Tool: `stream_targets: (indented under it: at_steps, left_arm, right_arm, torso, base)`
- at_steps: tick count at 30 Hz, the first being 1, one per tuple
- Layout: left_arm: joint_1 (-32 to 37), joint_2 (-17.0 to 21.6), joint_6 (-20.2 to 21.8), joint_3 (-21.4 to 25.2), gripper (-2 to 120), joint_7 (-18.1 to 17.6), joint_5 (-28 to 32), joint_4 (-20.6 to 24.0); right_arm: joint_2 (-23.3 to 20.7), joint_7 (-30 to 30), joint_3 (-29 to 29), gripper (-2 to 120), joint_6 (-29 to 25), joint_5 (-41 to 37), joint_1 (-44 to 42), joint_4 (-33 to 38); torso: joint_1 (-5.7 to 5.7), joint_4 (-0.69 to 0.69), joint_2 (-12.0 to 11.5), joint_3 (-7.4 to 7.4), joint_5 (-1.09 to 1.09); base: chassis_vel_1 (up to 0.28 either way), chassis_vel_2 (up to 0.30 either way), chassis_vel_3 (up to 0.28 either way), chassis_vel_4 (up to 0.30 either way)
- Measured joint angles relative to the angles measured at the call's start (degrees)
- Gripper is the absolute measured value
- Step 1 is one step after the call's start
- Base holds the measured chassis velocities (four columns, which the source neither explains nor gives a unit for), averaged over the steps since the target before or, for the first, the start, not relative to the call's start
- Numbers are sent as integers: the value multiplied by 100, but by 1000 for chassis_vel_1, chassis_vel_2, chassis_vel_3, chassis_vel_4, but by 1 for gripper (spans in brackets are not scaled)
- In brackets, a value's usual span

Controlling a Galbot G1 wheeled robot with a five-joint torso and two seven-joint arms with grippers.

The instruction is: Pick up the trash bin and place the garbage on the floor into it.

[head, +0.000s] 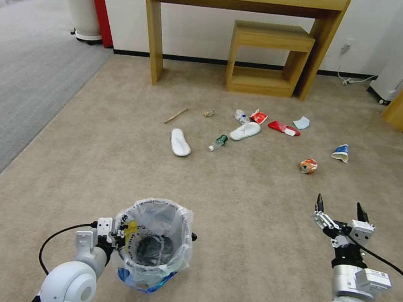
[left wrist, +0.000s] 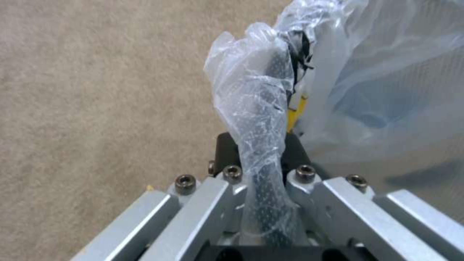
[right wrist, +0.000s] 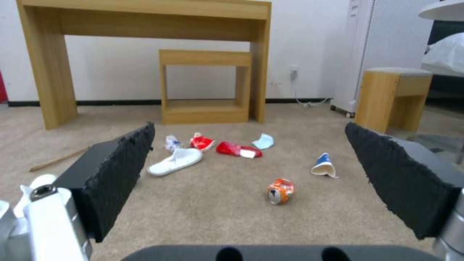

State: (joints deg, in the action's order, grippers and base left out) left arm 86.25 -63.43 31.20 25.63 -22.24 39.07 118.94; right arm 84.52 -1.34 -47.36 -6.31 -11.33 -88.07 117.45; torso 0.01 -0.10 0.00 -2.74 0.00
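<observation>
Lower left of the head view: left gripper point(head: 116, 234) clamped on the near-left rim of the trash bin point(head: 154, 241), plastic liner pinched between its fingers point(left wrist: 232, 177). Lower right: right gripper point(head: 340, 212) spread wide, holding nothing, above bare carpet. Ahead, mid-frame on the floor, the garbage: crushed orange can point(head: 308, 166) nearest that gripper, paper cup point(head: 341, 152) beyond to the right, two white slippers point(head: 180, 142), green-capped bottle point(head: 218, 142), red wrappers point(head: 283, 128), wooden stick point(head: 175, 115).
</observation>
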Motion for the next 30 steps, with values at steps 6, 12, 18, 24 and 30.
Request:
stream_targets:
  at_steps: [6, 12, 18, 24, 30]
  left_arm:
    - [89, -13, 38, 252, 2, 7, 87, 225]
    - [146, -78, 76, 441, 2, 0, 223, 406]
    - [144, -161, 113, 583, 2, -21, 367, 537]
    - [85, -275, 161, 812, 2, -52, 597, 689]
    - [64, -356, 172, 1004, 2, -62, 749, 782]
  right_arm:
    - [1, 1, 39, 100, 14, 22, -6, -2]
    - [-24, 1, 63, 100, 20, 24, -23, -20]
    - [-78, 0, 65, 100, 22, 23, -38, -51]
    - [-120, -2, 72, 100, 33, 5, -42, -83]
    - [-138, -4, 95, 100, 50, 5, -39, -114]
  torso:
    - [0, 0, 0, 0, 0]
    - [0, 0, 0, 0, 0]
    - [0, -1, 0, 0, 0]
    - [0, -1, 0, 0, 0]
    - [0, -1, 0, 0, 0]
  base:
    - [0, 0, 0, 0]
    - [0, 0, 0, 0]
    - [0, 0, 0, 0]
    - [0, 0, 0, 0]
    - [0, 0, 0, 0]
